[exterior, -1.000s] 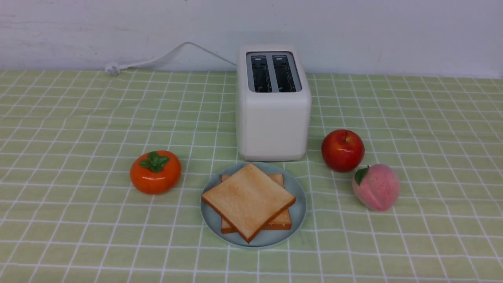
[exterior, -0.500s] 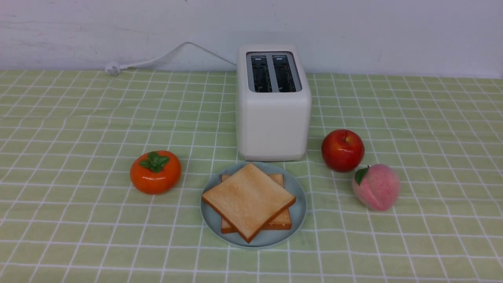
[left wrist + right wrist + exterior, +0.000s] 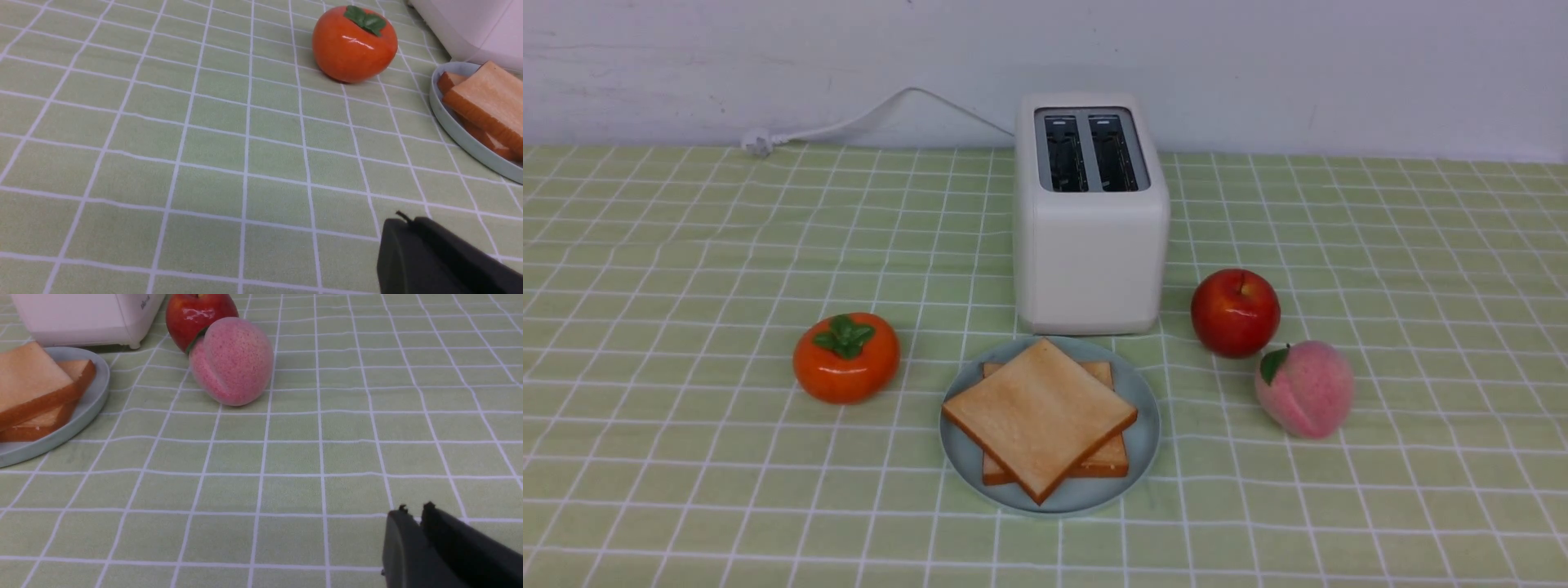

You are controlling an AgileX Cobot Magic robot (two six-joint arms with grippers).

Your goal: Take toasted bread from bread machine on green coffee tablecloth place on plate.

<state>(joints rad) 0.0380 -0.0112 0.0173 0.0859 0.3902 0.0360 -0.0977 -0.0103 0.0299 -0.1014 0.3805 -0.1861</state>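
Golden-brown square toast slices (image 3: pixel 1039 415) stacked on our pale blue-grey plate (image 3: pixel 1145 425), white boxy toaster (image 3: pixel 1089 214) slots empty, our left gripper (image 3: pixel 402 226) pressed together, right gripper (image 3: pixel 413 515) parted a sliver, holding nothing.

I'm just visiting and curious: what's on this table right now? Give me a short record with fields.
toast: two slices stacked on the plate, top one turned askew
toaster: white, both slots empty, behind the plate
tablecloth: light green, white grid
other items: persimmon left of the plate; apple and peach to its right
left gripper: shut, holding nothing, over bare cloth
right gripper: jaws nearly together, holding nothing
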